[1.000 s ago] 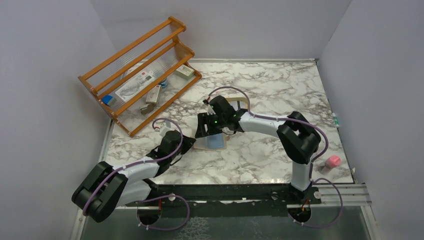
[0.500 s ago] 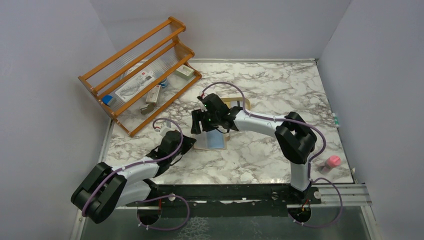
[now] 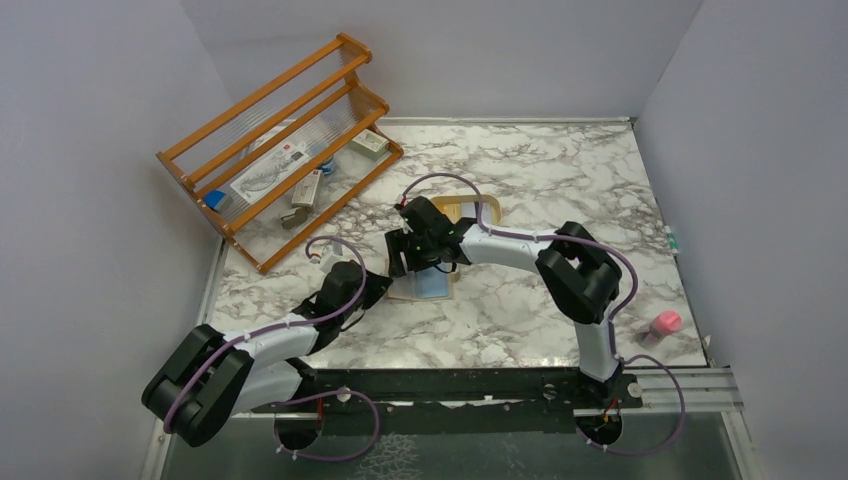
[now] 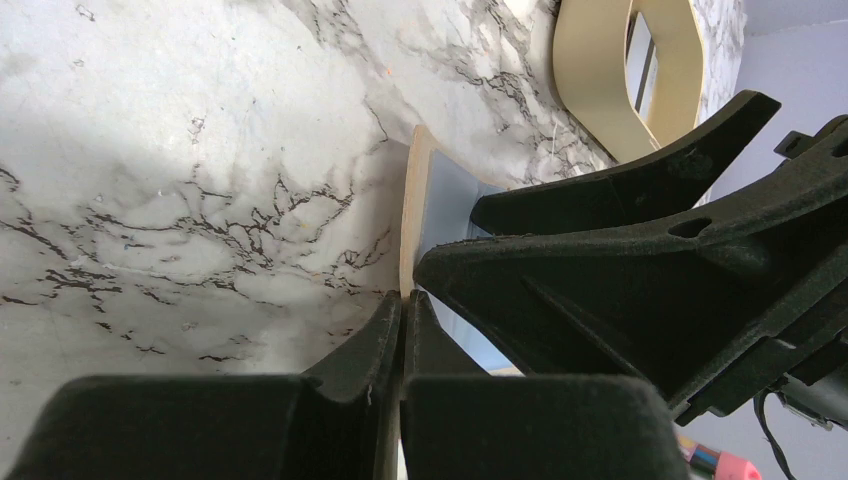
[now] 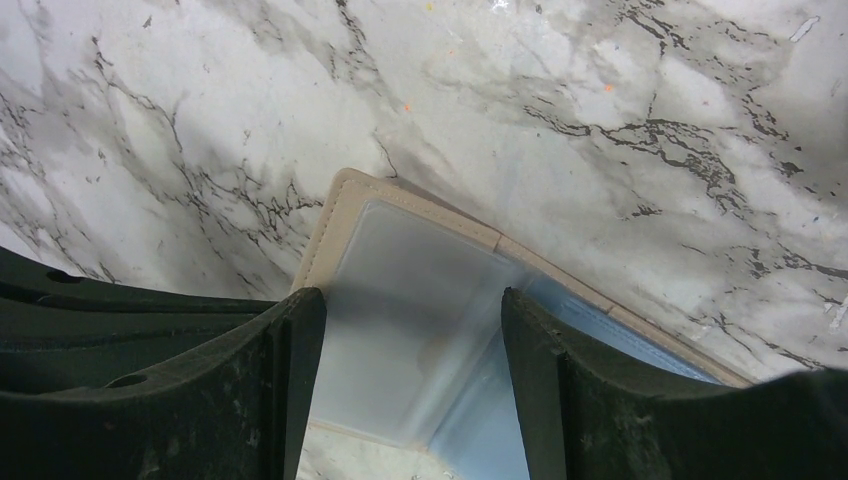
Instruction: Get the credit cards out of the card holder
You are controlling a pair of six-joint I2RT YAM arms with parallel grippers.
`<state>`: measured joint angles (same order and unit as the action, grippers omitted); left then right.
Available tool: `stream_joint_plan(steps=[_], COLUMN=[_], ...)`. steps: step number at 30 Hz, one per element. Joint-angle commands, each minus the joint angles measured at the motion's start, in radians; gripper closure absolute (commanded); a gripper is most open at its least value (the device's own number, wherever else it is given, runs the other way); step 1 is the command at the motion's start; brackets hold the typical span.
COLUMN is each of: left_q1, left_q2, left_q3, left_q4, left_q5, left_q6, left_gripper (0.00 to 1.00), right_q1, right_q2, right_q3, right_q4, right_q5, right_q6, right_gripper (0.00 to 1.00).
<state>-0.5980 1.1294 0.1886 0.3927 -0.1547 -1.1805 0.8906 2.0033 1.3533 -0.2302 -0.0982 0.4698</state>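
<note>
No readable writing anywhere; the labels on the rack (image 3: 280,150) at 10 o'clock are too small. The holder (image 3: 428,286) lies open mid-worktop (image 3: 520,300), at the tray's (image 3: 470,208) 6 o'clock. Left gripper (image 4: 403,300) is pressed together on its tan edge, and right gripper (image 5: 412,300) is spread over the clear sleeve. Can't make out the cards.

Tan, blue-lined card holder (image 5: 415,310); grey-veined white table (image 5: 620,140).
</note>
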Motion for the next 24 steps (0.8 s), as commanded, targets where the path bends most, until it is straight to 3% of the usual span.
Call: stream_joint_plan(steps=[1,8,13,16,20,24], left_q1=[-0.005,-0.005,-0.005,-0.005,-0.005,-0.006], left_q2=[-0.01,-0.022,-0.041,-0.056,-0.074,-0.08], left_q3=[0.008,0.002,-0.01,-0.023,-0.041,-0.055], left_q4=[-0.027,-0.026,-0.023,-0.014,0.007,0.024], left_q5=[-0.003,0.003,0.001,0.001,-0.003,-0.005], left_q6=[0.004,0.007,0.003,-0.004,-0.018,-0.032], left_gripper=[1.0,0.98,0.79,0.74,0.75,0.85], right_q1=[0.011,0.02,0.025,0.027,0.027,0.027], right_q2=[0.031,0.056,0.063,0.067,0.07,0.068], right_q3=[0.03,0.043,0.038,0.03,0.016,0.001], right_q4=[-0.021,-0.037,-0.052,-0.059,-0.067,-0.07], right_q5=[0.035,0.06,0.085,0.094,0.127,0.141], right_q6=[-0.016,-0.032,-0.045,-0.046,-0.039,-0.03], right_gripper=[0.3,0.3,0.3,0.3,0.3,0.3])
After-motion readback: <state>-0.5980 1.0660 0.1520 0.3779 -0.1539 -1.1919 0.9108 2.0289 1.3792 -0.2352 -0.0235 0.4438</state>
